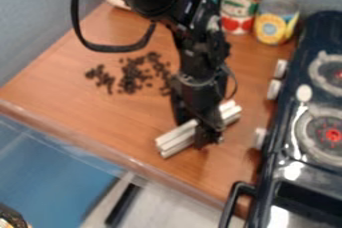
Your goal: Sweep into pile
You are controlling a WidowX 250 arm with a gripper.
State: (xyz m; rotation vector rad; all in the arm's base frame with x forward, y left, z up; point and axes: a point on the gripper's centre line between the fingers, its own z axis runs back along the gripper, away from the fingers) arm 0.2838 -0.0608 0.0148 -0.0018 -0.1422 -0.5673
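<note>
Wooden counter (127, 117) beside the stove (310, 171) is overhung by the downward-pointing gripper (195, 134), a white block (175, 139) pinched in it.

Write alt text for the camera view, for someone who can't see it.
A black robot gripper hangs over a white grooved block on a wooden counter. Dark bits lie loosely scattered to the upper left of the block. Two cans stand at the back, with a toy stove on the right.

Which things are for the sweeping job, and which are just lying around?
For the job:
- dark bits
- white ribbed block
- gripper

Just there:
- red-labelled can
- yellow-labelled can
- toy stove
</note>
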